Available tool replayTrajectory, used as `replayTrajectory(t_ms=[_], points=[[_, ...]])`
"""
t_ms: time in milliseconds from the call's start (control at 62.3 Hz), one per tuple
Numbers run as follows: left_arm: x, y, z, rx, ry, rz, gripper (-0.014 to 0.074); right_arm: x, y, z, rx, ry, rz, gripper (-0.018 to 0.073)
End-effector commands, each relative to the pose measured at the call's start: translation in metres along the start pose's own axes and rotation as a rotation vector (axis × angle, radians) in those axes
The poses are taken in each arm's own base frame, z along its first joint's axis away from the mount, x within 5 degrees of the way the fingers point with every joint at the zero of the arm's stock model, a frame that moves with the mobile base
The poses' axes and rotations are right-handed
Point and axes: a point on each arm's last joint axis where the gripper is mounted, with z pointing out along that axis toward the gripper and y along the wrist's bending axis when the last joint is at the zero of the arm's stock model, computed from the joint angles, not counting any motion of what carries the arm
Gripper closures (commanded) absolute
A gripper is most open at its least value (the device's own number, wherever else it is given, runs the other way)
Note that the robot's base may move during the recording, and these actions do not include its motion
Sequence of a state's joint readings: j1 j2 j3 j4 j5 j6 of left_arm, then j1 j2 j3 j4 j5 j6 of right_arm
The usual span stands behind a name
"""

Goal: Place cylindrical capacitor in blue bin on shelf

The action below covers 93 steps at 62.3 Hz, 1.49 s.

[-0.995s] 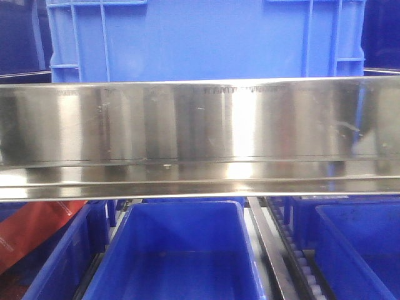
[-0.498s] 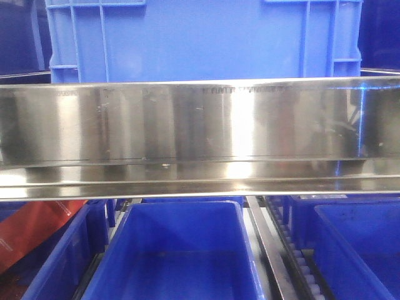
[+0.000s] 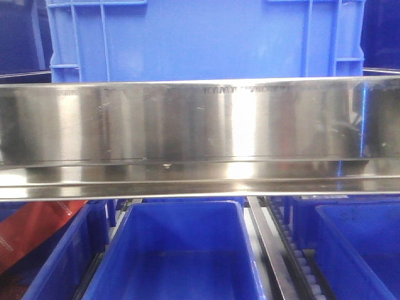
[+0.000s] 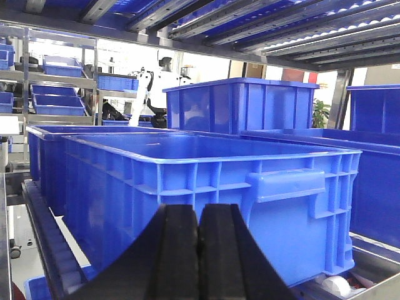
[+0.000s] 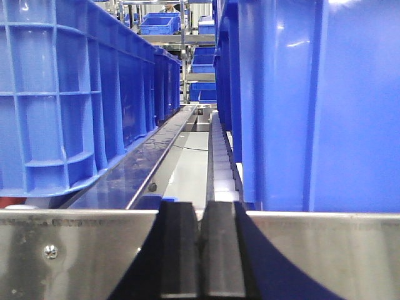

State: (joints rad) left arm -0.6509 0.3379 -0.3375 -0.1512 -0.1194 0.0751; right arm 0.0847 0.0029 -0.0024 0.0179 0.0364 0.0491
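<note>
I cannot find the cylindrical capacitor in any of my views, so I can't tell where it is. The shelf's shiny steel front rail [image 3: 200,134] crosses my front camera; a large blue crate [image 3: 206,37] stands behind it at 12 o'clock, and the blue bin [image 3: 178,250] at 6 o'clock shows only bare floor. A red-orange packet [image 3: 31,231] lies at 8 o'clock, its print too blurred to read. My left gripper [image 4: 199,250] has its pads pressed together on nothing, facing a blue bin. My right gripper [image 5: 201,247] is likewise clenched and empty, at the rail, between two bins beside the white rollers [image 5: 222,169].
</note>
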Motion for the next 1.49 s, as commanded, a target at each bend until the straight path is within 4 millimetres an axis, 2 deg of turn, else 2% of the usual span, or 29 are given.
replayTrajectory(t_ms=[0, 401, 465, 658, 931, 1059, 1268, 1316, 1364, 1477], points=[[-0.003, 0.000, -0.001, 0.005, -0.031, -0.006, 0.0707, -0.001, 0.000, 0.000, 0.005, -0.021, -0.016, 0.0724], [-0.001, 0.000, -0.001, -0.002, -0.023, -0.004, 0.0707, -0.001, 0.000, 0.000, 0.005, -0.021, -0.016, 0.0724], [0.007, 0.002, -0.002, -0.018, 0.012, 0.011, 0.0707, -0.001, 0.000, 0.000, 0.005, -0.021, -0.016, 0.0724], [0.043, 0.017, -0.016, -0.171, 0.099, 0.218, 0.0707, -0.001, 0.000, 0.000, 0.005, -0.021, -0.016, 0.0724], [0.066, 0.026, -0.053, -0.416, 0.138, 0.234, 0.0707, -0.001, 0.000, 0.000, 0.005, -0.021, -0.016, 0.0724], [0.073, 0.030, -0.055, -0.479, 0.193, 0.205, 0.0707, -0.001, 0.000, 0.000, 0.005, -0.021, -0.016, 0.0724], [0.091, 0.035, -0.055, -0.520, 0.119, 0.160, 0.0707, -0.001, 0.000, 0.000, 0.005, -0.021, -0.016, 0.0724], [0.088, 0.035, -0.054, -0.517, 0.073, 0.172, 0.0707, -0.001, 0.000, 0.000, 0.005, -0.021, -0.016, 0.0724], [0.093, 0.035, -0.055, -0.521, 0.133, 0.156, 0.0707, -0.001, 0.000, 0.000, 0.005, -0.021, -0.016, 0.0724], [0.093, 0.035, -0.055, -0.521, 0.132, 0.150, 0.0707, -0.001, 0.000, 0.000, 0.005, -0.021, -0.016, 0.0724]])
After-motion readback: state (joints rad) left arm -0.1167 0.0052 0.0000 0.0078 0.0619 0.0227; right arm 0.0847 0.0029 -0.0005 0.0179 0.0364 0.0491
